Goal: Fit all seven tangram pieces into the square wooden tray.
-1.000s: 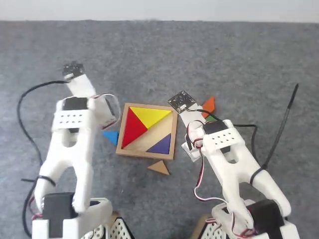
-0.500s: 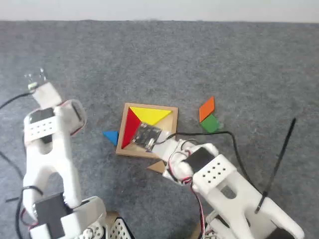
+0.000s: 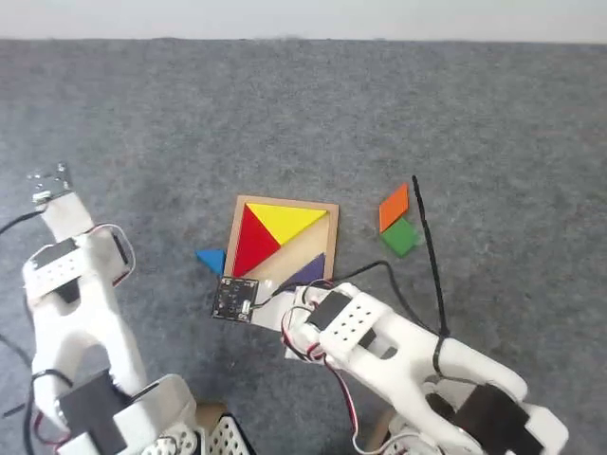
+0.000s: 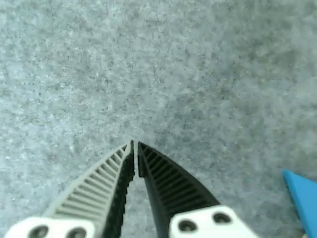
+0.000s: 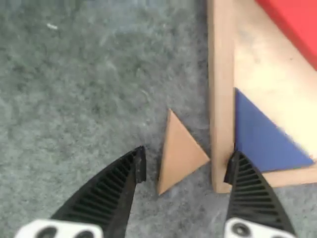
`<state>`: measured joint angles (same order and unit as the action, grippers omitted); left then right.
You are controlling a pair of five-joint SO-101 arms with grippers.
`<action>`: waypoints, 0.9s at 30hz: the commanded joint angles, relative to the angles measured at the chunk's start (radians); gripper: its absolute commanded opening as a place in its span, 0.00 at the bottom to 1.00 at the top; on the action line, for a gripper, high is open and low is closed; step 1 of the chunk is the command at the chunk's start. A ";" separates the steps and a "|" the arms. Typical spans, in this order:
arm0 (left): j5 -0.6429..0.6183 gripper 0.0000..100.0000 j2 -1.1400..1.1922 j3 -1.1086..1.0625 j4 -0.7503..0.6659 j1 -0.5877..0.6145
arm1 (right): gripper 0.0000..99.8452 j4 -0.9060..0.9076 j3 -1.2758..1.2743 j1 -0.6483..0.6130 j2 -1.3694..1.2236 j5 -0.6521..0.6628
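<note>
The square wooden tray (image 3: pixel 285 202) holds a red triangle (image 3: pixel 251 242), a yellow triangle (image 3: pixel 285 220) and a purple-blue triangle (image 3: pixel 311 273). My right arm (image 3: pixel 360 327) lies across the tray's near corner. Its gripper (image 5: pixel 187 166) is open, and its fingers straddle a tan triangle (image 5: pixel 179 153) lying on the carpet against the tray's rim (image 5: pixel 220 74); one finger (image 5: pixel 237 168) is at the tray's corner. A small blue triangle (image 3: pixel 211 258) lies left of the tray. An orange parallelogram (image 3: pixel 394 207) and a green square (image 3: pixel 400 236) lie to the right. My left gripper (image 4: pixel 134 146) is shut and empty over bare carpet.
Grey carpet covers the table. My left arm (image 3: pixel 71 284) stands far left, well apart from the tray. A black cable (image 3: pixel 429 256) runs from the right arm past the green square. The blue triangle (image 4: pixel 302 196) shows beside the left gripper.
My right arm has swung from the tray's right side across to its near edge, over the tan triangle. My left arm has drawn back leftward, away from the tray.
</note>
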<state>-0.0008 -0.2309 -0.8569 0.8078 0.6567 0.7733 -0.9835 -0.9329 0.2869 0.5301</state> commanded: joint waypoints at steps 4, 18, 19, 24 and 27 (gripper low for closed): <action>0.009 0.01 -0.051 0.002 -0.020 0.011 | 0.26 0.053 0.043 -0.004 -0.015 0.034; 0.014 0.01 -0.051 0.002 -0.018 0.055 | 0.26 0.160 0.041 -0.102 -0.004 0.143; 0.014 0.01 -0.051 0.002 -0.018 0.054 | 0.26 0.162 0.041 -0.110 -0.004 0.143; 0.014 0.01 -0.051 0.002 -0.018 0.054 | 0.26 0.163 0.048 -0.101 -0.015 0.143; 0.014 0.01 -0.051 0.002 -0.018 0.055 | 0.26 0.166 0.046 -0.099 -0.015 0.141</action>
<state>0.0023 -0.2309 -0.8569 0.8048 0.7073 0.9237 -0.9666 -1.0280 0.2685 0.6590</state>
